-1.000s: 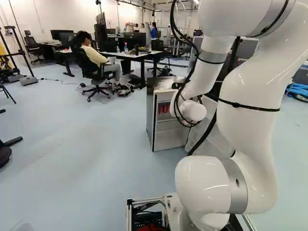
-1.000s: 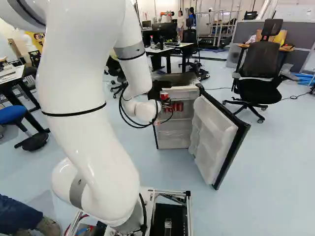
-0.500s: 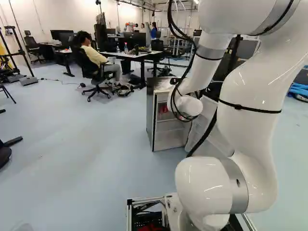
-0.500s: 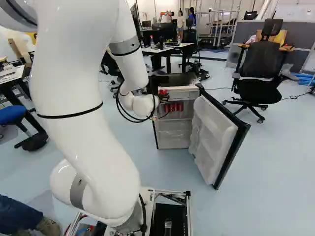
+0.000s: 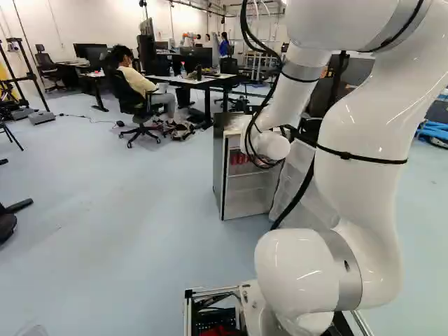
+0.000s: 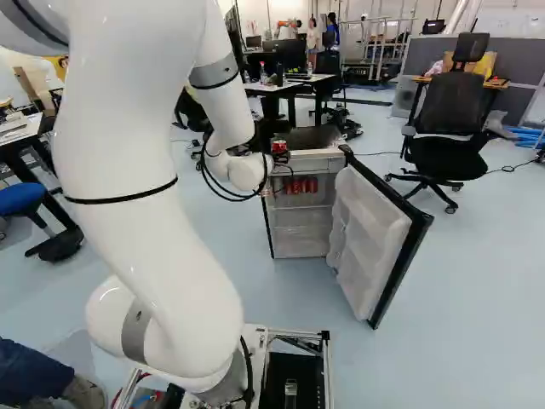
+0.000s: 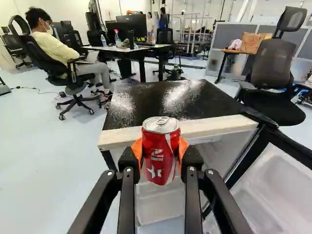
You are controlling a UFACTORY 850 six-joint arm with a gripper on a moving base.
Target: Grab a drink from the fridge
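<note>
Between both orange pads (image 7: 137,151) of the gripper (image 6: 280,155) | red can (image 7: 160,156) upright, top above the pads | fingers (image 7: 128,161) closed on its two sides | open fridge (image 7: 151,100) beyond

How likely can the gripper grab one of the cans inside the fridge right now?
Probably not: the gripper is already shut on a red can, so it has no free grip. The door stands open, though, and doesn't block the cans inside.
</note>
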